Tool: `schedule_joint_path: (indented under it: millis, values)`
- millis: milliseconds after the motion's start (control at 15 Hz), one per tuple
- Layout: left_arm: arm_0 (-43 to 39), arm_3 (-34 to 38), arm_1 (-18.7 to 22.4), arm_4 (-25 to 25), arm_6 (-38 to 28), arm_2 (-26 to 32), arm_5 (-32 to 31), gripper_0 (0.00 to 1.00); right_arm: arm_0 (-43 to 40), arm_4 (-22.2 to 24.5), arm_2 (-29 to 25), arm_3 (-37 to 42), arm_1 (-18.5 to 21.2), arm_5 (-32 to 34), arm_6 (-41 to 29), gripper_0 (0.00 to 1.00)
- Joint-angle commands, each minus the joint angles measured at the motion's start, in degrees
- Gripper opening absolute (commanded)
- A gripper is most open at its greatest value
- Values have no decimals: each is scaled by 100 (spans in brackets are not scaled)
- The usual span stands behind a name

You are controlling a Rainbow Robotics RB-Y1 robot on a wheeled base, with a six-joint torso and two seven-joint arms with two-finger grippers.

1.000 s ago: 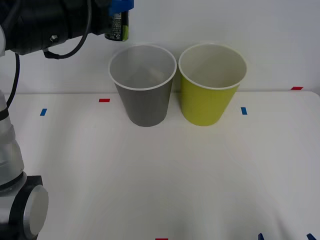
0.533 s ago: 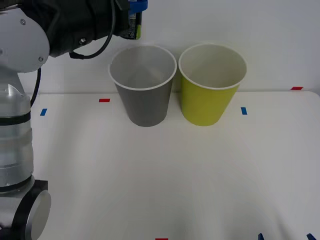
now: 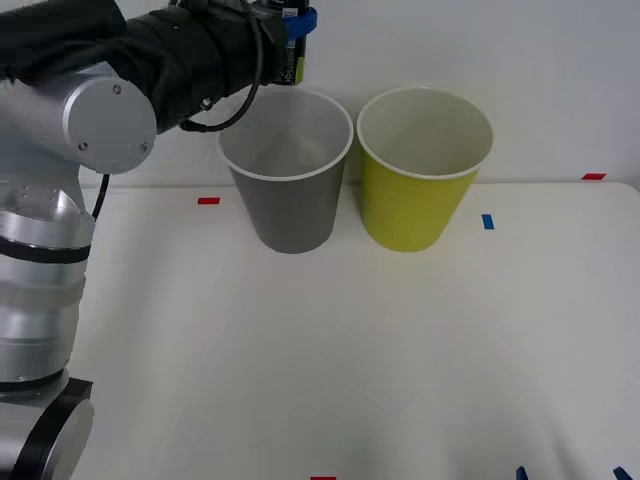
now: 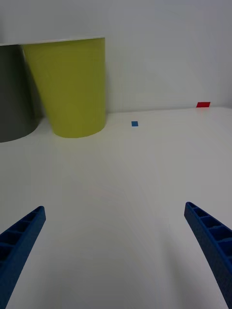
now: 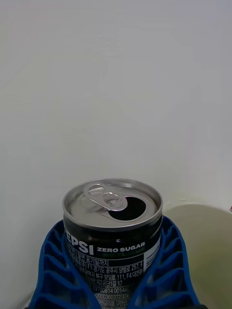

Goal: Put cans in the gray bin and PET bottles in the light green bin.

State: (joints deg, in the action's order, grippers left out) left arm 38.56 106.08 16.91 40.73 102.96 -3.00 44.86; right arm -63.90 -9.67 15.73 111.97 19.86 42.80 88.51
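Note:
My left gripper (image 3: 293, 30) is shut on a small black can (image 3: 291, 58) with a white label, held in the air just above the far rim of the gray bin (image 3: 288, 200). From the left wrist the can (image 5: 113, 231) stands upright between the blue ribbed fingers (image 5: 58, 260), its top opened. The light green bin (image 3: 420, 195) stands right beside the gray one, to its right. My right gripper (image 4: 116, 251) is open low over the table's near right part, with the light green bin (image 4: 72, 87) and the gray bin (image 4: 14, 96) ahead of it.
Both bins stand near the back edge of the white table (image 3: 330, 350), against a white wall. Small red (image 3: 208, 201) and blue (image 3: 487, 221) tape marks dot the tabletop. The left arm's elbow (image 3: 100, 125) juts over the table's left side.
The left arm has carried the can to the right, from beyond the gray bin's left rim to over its far rim. The right gripper and both bins have not moved.

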Motion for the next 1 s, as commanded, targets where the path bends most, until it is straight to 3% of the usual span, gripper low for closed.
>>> schedule_joint_path:
  millis: [67,400,800,867,933,1000]
  values:
    - [-358,-17,40,-180,-57,-289,-627,1,0,0,0,0,0,0,0,100]
    - [-358,-782,102,-233,-74,-561,-1620,0,0,0,0,0,0,0,0,100]
    - [-358,-782,120,-197,-92,-570,-1620,2,0,0,0,0,0,0,0,100]
    - [-358,-782,120,-136,-92,-579,-1620,67,0,0,0,0,0,0,0,100]
    - [-367,-782,120,-83,-101,-570,-1620,100,0,0,0,0,0,0,0,100]
    - [-358,-782,120,-22,-109,-579,-1629,100,0,0,0,0,0,0,0,100]
